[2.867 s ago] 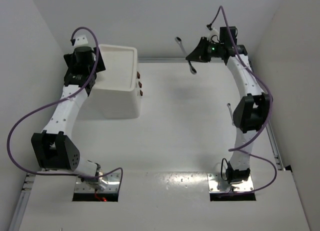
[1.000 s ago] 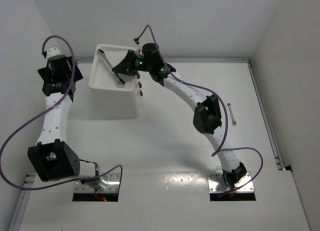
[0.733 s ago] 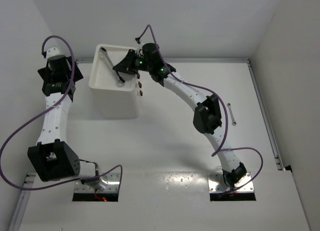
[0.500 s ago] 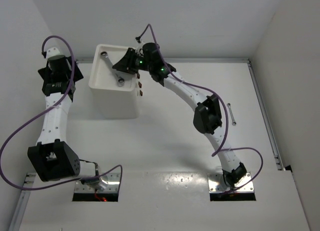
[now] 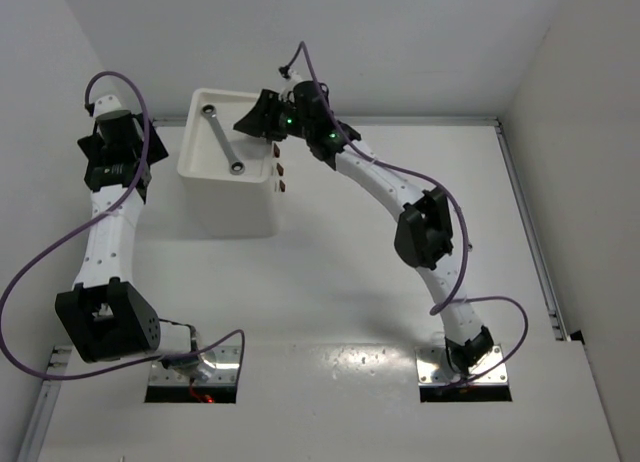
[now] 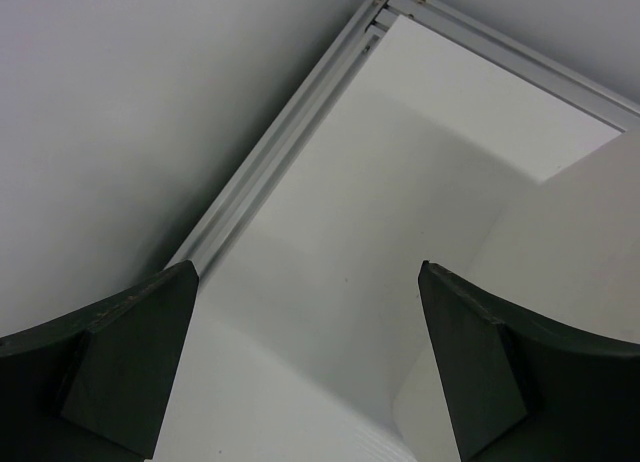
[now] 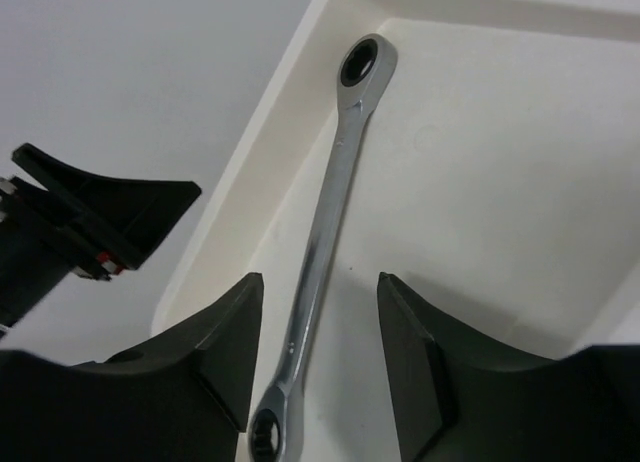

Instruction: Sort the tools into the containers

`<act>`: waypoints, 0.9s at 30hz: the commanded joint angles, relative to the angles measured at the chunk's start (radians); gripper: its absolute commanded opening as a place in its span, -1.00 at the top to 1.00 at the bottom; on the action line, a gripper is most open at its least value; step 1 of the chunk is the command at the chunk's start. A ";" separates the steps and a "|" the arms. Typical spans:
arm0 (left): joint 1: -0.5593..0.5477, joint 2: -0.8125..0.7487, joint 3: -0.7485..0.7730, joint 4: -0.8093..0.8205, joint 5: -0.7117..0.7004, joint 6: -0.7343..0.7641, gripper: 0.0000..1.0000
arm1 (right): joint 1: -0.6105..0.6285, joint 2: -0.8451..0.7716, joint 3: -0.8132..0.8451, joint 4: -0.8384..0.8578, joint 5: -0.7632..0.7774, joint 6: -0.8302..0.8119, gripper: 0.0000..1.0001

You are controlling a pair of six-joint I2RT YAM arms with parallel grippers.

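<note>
Wrench (image 7: 325, 232), silver with a ring at each end, lies loose and flat beneath the right gripper (image 7: 318, 282), whose dark fingers (image 7: 225, 342) stand spread on either side of it without touching; it runs diagonally across the floor of the top tray (image 7: 250, 172) of the white drawer unit (image 5: 240, 207), dark-red knobs (image 5: 281, 168) on the unit's right face; the unit sits toward the bench's (image 5: 350, 282) far-left corner; the left gripper (image 6: 307, 272), also spread and holding nothing, hangs over bare bench by the left-edge rail (image 6: 270, 172).
</note>
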 commanded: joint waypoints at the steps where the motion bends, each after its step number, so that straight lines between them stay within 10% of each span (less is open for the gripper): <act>1: 0.012 -0.003 0.013 0.012 0.021 -0.007 -1.00 | -0.003 -0.155 -0.042 0.083 0.089 -0.200 -0.06; 5: 0.012 -0.012 0.013 0.037 0.041 0.003 -1.00 | -0.041 -0.296 -0.123 0.078 0.241 -0.387 -0.14; 14: -0.031 0.017 0.035 0.121 0.032 0.066 -1.00 | -0.379 -0.436 -0.162 -0.723 0.295 -0.816 0.18; 19: -0.031 0.059 0.061 0.130 0.055 0.115 -1.00 | -0.600 -0.447 -0.364 -0.969 0.312 -1.111 -0.02; 27: -0.040 0.091 0.090 0.130 0.055 0.124 -1.00 | -0.730 -0.362 -0.426 -1.144 0.409 -1.142 -0.23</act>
